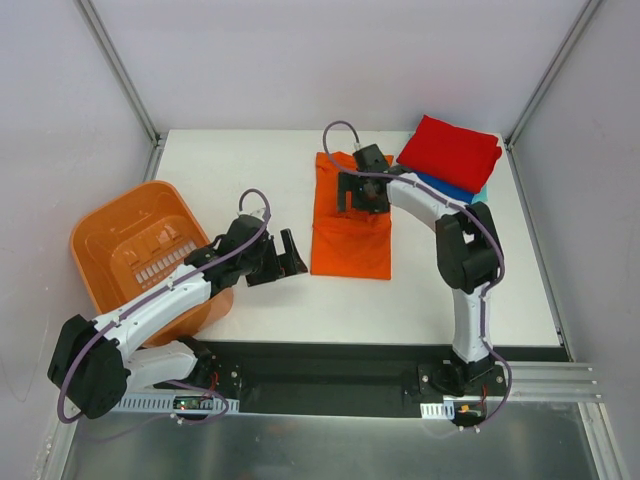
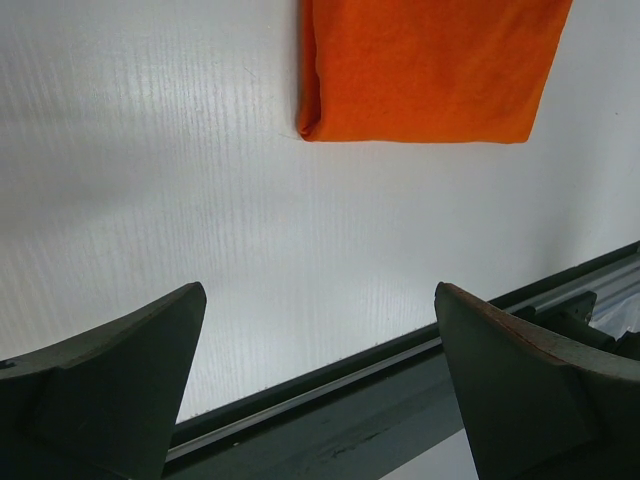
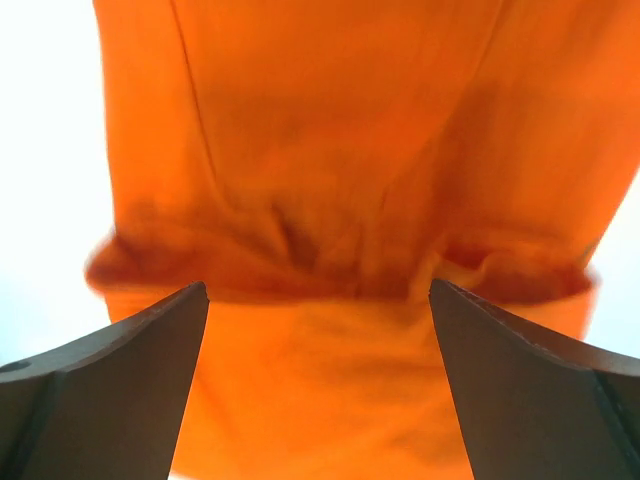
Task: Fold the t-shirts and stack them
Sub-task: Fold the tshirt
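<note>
A rounded, glossy orange plastic basket (image 1: 118, 225) sits far left. The left gripper (image 1: 283, 265) hangs over the ribbed white table (image 1: 250, 160), fingers apart. At centre lies the soft orange t-shirt (image 1: 350, 245), a long rectangle bunched mid-length beneath the right gripper (image 1: 361, 197), whose fingers are spread. At right, folded shirts are stacked, red (image 1: 450, 150) on blue (image 1: 447, 186) on teal.

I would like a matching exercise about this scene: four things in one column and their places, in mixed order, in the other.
Things:
1. orange t-shirt
2. red t-shirt
3. basket
4. left gripper

Places:
a. far right corner, on top of a blue cloth
b. left side of the table
c. open, above bare table
d. middle of the table, under the right gripper

Pairs: 1-d, 2-a, 3-b, 4-c
</note>
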Available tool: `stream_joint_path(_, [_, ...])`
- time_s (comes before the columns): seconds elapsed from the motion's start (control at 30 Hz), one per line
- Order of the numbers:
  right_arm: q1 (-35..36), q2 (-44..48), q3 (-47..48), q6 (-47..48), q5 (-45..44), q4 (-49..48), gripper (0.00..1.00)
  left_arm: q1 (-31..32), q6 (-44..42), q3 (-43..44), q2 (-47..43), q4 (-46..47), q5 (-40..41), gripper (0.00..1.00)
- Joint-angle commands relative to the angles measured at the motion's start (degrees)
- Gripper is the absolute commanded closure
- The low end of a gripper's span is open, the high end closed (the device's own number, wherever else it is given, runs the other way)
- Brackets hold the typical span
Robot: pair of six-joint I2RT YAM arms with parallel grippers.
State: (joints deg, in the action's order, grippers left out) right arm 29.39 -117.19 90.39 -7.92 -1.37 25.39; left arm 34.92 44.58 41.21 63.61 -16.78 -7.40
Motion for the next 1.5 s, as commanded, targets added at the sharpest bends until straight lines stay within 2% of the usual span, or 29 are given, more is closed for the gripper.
stream_joint_path(0.0, [-3.5,-3.7,12.6,4.4,-2.6,-1.9,0.03,0.4,1.5,-1.0,-1.8,0.5,0.1,0.01])
stream_joint_path(0.03, [-4.7,-4.7,16.3,4.8,-1.5,-0.5,0.03,0.4,1.7,-1.0,-1.9,0.5,0.1,0.01])
stream_joint_path(0.13, [-5.0,-1.6,16.3,7.5,0.8,1.2,0.03,0.5,1.8,-1.3,-1.7,0.4,0.2,0.00])
stream_joint_path(0.2, [-4.8,4.0,10.1,9.6,3.4,-0.5,0.03,0.5,2.0,-1.1,-1.2,0.4,0.3,0.01])
stream_joint_path(0.33, [-4.6,13.8,-5.6,8.0,6.8,-3.7,0.03,0.5,1.8,0.3,2.6,0.8,0.5,0.01])
stream_joint_path(0.37, [-4.5,15.7,-12.8,4.2,6.9,-5.4,0.03,0.5,1.7,0.8,3.4,1.0,0.5,0.01])
stream_joint_path(0.5, [-4.6,26.0,-26.9,-4.1,6.5,-5.4,0.03,0.5,1.2,4.5,11.0,2.3,-1.1,0.01])
stream_joint_path(0.57, [-4.7,28.6,-30.9,-7.3,6.4,-2.7,0.01,0.5,1.0,5.8,13.8,3.8,-2.3,0.01])
stream_joint_path(0.7, [-4.9,35.3,-39.0,-9.9,7.6,-3.0,0.04,0.5,0.5,10.2,23.1,5.9,-3.0,0.02])
stream_joint_path(0.8, [-5.5,36.8,-42.8,-10.5,6.3,-3.2,0.04,0.4,0.3,13.4,29.1,6.2,-4.7,0.15])
stream_joint_path(0.9, [-6.6,35.6,-44.5,-10.8,6.8,-4.3,0.11,0.4,0.3,15.2,33.3,6.4,-5.4,0.32])
stream_joint_path(0.93, [-6.8,35.2,-44.8,-10.8,7.9,-4.7,0.19,0.4,0.2,15.6,34.0,6.5,-5.8,0.38])
stream_joint_path(0.97, [-6.7,34.7,-44.9,-10.8,8.3,-5.4,0.24,0.4,0.2,16.0,34.7,6.5,-6.0,0.51])
stream_joint_path(1.03, [-6.8,33.4,-45.0,-11.0,9.1,-6.0,0.33,0.4,0.2,15.7,35.8,6.7,-6.7,0.59])
stream_joint_path(1.07, [-6.8,32.9,-45.2,-11.0,9.4,-6.5,0.34,0.4,0.4,15.0,35.9,6.8,-6.7,0.62])
stream_joint_path(1.2, [-6.9,31.1,-45.7,-11.1,9.8,-7.3,0.39,0.4,0.9,12.8,35.9,7.5,-6.9,0.63])
stream_joint_path(1.37, [-6.9,28.2,-45.3,-11.4,10.0,-8.9,0.53,0.4,-0.2,13.9,38.7,8.2,-7.3,0.71])
stream_joint_path(1.47, [-6.9,26.6,-45.3,-11.8,11.4,-10.8,0.66,0.3,-1.2,14.8,40.2,8.2,-7.9,0.93])
